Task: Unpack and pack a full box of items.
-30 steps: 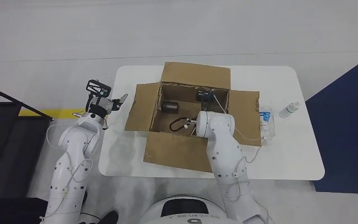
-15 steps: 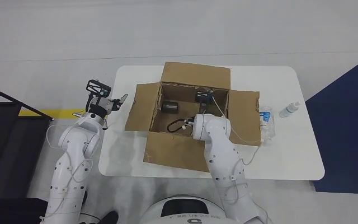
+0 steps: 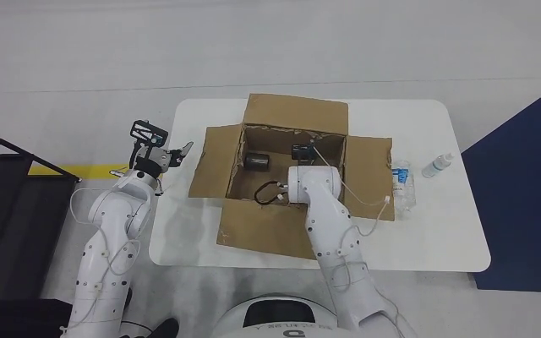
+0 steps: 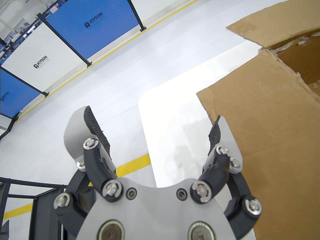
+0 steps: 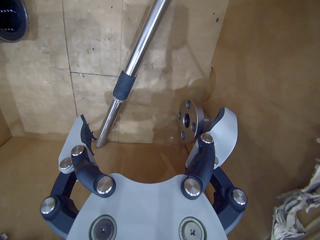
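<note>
An open cardboard box (image 3: 262, 228) stands mid-table with its flaps spread. My right arm (image 3: 311, 188) goes down into it. Inside, my right gripper (image 5: 153, 119) is open and holds nothing, low over the box floor (image 5: 45, 83) near a corner. A shiny metal rod (image 5: 140, 48) with a black tape band lies on the floor just beyond the fingertips. A round metal flange (image 5: 191, 121) stands on edge close to one finger (image 5: 225, 126). A dark cylinder (image 3: 256, 160) lies farther off. My left gripper (image 4: 152, 116) hangs open and empty past the box's left flap (image 4: 250, 138), over the table's left edge (image 3: 165, 139).
A small bottle (image 3: 436, 166) and a clear plastic bag (image 3: 402, 186) lie on the white table (image 3: 423, 237) to the right of the box. A torn cardboard edge of the box shows beside the right gripper. A black rack (image 3: 25, 194) stands beyond the table's left side.
My right arm has shifted a little to the left inside the box. The left arm has not moved.
</note>
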Controlling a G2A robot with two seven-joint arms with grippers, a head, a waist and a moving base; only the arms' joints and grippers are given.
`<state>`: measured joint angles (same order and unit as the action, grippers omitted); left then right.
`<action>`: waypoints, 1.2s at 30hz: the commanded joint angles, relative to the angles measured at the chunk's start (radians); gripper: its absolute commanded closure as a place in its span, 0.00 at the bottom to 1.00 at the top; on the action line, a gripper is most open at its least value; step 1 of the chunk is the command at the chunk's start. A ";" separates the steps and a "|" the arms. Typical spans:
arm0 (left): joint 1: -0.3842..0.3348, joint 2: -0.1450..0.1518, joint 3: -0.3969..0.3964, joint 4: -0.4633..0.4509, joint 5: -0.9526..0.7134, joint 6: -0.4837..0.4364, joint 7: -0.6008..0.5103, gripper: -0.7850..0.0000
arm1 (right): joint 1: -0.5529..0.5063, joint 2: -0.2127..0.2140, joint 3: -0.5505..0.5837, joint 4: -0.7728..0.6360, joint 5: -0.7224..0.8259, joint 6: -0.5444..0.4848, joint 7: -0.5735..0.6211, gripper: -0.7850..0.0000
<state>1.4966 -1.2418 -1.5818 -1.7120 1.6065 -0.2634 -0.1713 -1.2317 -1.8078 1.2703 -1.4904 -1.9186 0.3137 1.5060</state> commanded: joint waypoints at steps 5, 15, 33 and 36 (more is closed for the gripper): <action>0.000 0.000 0.000 0.000 0.000 0.000 0.000 0.00 | 0.003 -0.004 -0.013 -0.026 0.047 -0.028 0.005 0.08; 0.000 0.000 0.000 0.000 0.000 0.000 0.000 0.00 | -0.027 0.008 -0.004 -0.058 0.074 0.001 -0.016 0.48; 0.000 0.000 0.000 0.000 0.000 0.000 0.000 0.00 | -0.046 0.014 -0.033 -0.090 -0.082 0.006 -0.006 0.02; 0.000 0.000 0.000 0.000 0.000 0.000 0.000 0.00 | -0.028 0.008 -0.027 -0.034 -0.104 -0.007 0.007 0.02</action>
<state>1.4966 -1.2418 -1.5818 -1.7120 1.6065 -0.2634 -0.1713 -1.2686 -1.7968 1.2378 -1.5510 -2.0193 0.3098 1.5102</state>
